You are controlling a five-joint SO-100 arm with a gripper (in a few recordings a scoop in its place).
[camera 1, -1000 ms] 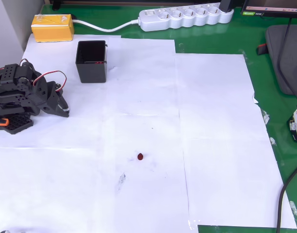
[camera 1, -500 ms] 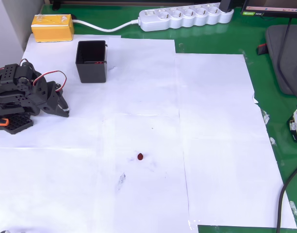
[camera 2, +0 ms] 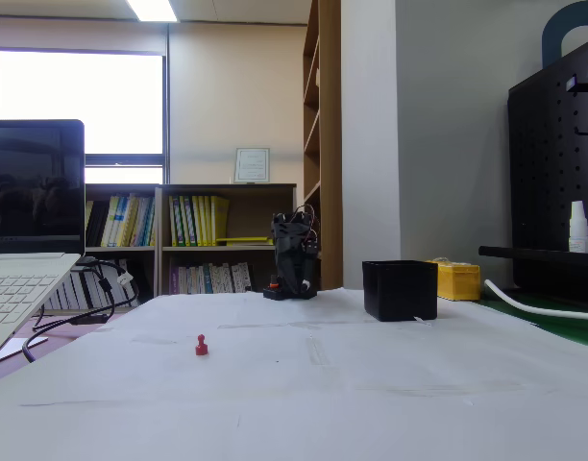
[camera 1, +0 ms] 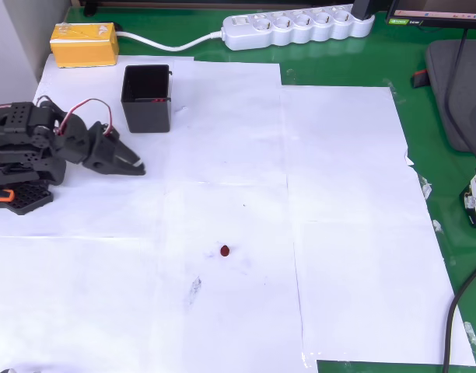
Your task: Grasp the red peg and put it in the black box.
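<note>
Toward four o'clock of the gripper (camera 1: 137, 167) in the overhead view, the red peg (camera 1: 225, 250) is standing alone on white paper (camera 1: 339, 194), well apart from the black box (camera 1: 147, 99), while the narrow-looking jaws are risking nudging so tiny a peg sideways.

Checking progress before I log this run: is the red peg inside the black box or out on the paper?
Out. The red peg stands on the white paper, well apart from the black box.
</note>
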